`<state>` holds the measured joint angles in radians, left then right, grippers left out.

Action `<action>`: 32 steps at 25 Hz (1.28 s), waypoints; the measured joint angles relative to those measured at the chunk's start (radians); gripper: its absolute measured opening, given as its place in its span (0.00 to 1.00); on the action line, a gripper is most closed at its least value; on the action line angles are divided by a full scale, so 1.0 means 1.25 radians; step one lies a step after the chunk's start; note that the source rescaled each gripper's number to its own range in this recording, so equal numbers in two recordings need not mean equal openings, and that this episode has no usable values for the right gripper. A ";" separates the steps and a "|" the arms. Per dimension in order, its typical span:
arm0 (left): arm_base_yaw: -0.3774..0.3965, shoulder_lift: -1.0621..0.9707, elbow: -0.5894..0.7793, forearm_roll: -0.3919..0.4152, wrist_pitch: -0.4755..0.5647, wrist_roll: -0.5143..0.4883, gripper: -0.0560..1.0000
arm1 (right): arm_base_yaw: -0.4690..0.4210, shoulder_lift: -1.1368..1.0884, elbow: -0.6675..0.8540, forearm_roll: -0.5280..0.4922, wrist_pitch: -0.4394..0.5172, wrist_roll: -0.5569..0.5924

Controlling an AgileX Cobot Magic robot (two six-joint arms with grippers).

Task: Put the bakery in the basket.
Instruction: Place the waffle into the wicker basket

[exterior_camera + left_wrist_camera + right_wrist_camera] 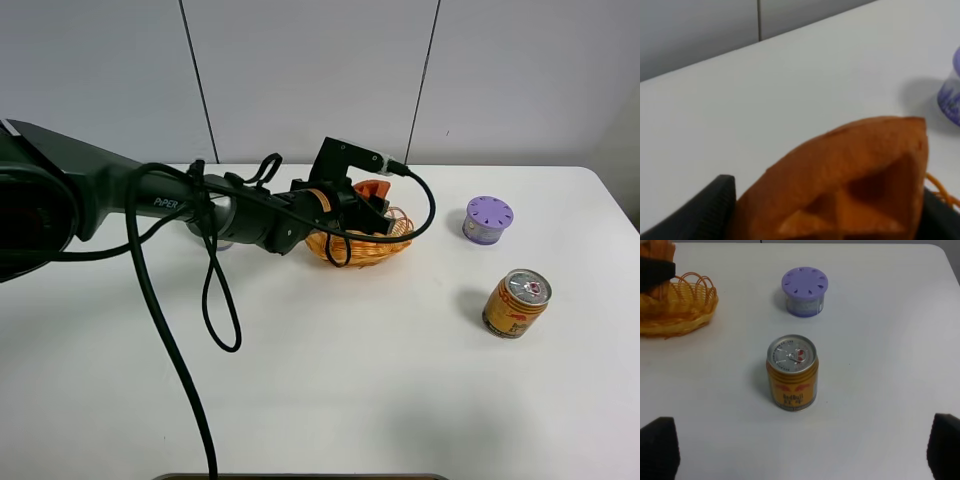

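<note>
Here, left arm (150,200) stretched low across table (350,390), left tool (374,206) pinching bakery (850,175) above basket (680,315); right tool (801,447) spread.

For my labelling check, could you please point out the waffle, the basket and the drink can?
waffle (850,170): left wrist view, its dented face.
basket (680,324): right wrist view, its woven wall.
drink can (791,384): right wrist view, its printed side.
</note>
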<state>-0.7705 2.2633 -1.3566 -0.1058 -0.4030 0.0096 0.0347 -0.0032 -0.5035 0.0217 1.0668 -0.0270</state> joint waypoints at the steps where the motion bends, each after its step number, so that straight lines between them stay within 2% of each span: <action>1: 0.000 0.004 0.000 -0.001 -0.005 0.000 0.13 | 0.000 0.000 0.000 0.000 0.000 0.000; 21: 0.000 0.020 0.000 -0.001 -0.016 0.000 0.14 | 0.000 0.000 0.000 0.000 0.000 0.002; 24: 0.000 0.020 0.000 -0.001 -0.022 0.000 0.33 | 0.000 0.000 0.000 0.000 0.000 0.002; 30: 0.000 0.020 0.000 -0.001 -0.049 0.000 0.79 | 0.000 0.000 0.000 0.000 0.000 0.002; 32: 0.000 0.020 0.000 -0.001 -0.056 0.000 0.91 | 0.000 0.000 0.000 0.000 0.000 0.002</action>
<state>-0.7705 2.2882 -1.3566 -0.1064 -0.4734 0.0096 0.0347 -0.0032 -0.5035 0.0217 1.0668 -0.0251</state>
